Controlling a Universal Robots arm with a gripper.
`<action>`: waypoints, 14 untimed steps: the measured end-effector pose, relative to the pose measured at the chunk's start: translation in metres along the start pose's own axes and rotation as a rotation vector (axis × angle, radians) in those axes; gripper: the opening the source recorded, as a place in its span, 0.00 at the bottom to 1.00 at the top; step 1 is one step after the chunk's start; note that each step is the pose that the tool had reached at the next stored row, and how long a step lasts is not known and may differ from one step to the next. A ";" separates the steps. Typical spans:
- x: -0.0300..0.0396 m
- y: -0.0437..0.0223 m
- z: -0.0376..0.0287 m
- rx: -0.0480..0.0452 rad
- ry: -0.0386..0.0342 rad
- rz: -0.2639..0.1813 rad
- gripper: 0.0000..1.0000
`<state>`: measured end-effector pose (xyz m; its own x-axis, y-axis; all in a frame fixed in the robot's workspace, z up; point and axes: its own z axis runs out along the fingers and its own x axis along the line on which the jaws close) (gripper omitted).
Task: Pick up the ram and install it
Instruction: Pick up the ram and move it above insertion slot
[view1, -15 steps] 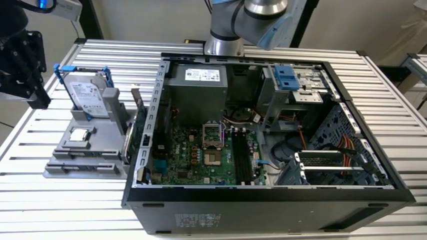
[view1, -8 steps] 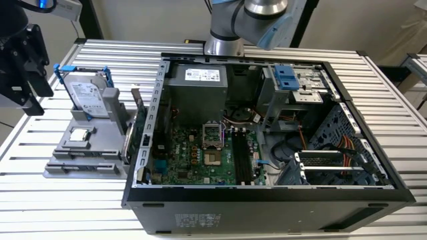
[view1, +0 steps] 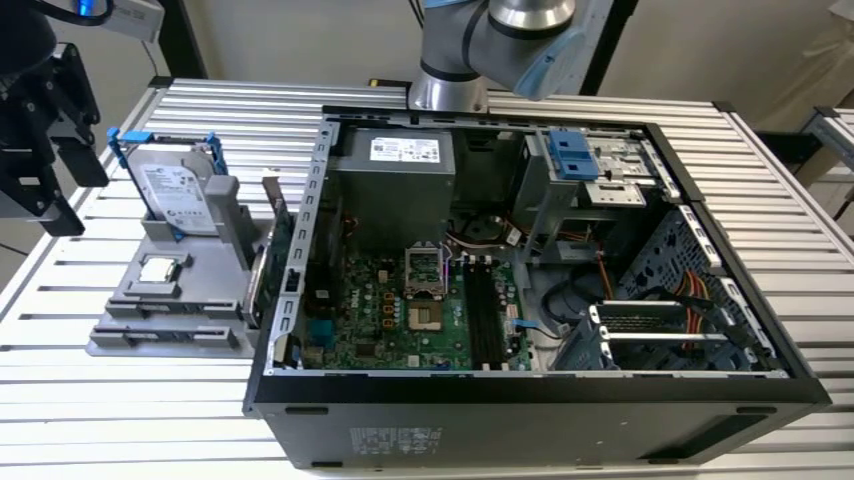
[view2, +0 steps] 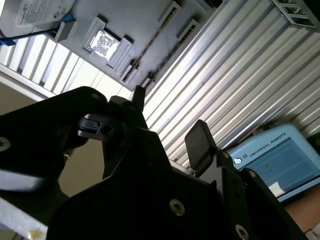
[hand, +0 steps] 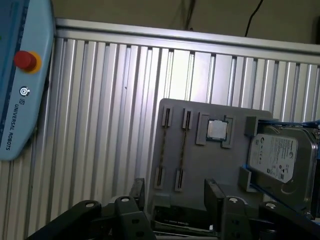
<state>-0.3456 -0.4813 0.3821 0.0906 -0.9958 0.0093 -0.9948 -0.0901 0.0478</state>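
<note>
Two thin, narrow ram sticks (hand: 162, 147) stood on edge in slots of a grey moulded holder (hand: 200, 165) on the ribbed aluminium surface (hand: 100, 125), to the exterior view's left of the open black computer case (view1: 534, 430). In the first wrist view, the black two-fingered hand (hand: 176, 194) hung apart from them, fingers spread wide, holding nothing.

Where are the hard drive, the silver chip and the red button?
Hard drive (hand: 277, 159): first wrist view, middle of its label.
Silver chip (hand: 216, 130): first wrist view, centre of its top.
Red button (hand: 25, 60): first wrist view, centre of its cap.
</note>
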 end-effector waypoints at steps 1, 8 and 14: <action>0.0000 0.0000 0.0001 0.0000 -0.0002 0.003 1.00; -0.0005 -0.0002 0.0019 0.0013 -0.0018 0.038 1.00; -0.0012 -0.0001 0.0038 0.0185 -0.0011 0.049 1.00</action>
<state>-0.3458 -0.4801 0.3782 0.0415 -0.9991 0.0101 -0.9987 -0.0412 0.0288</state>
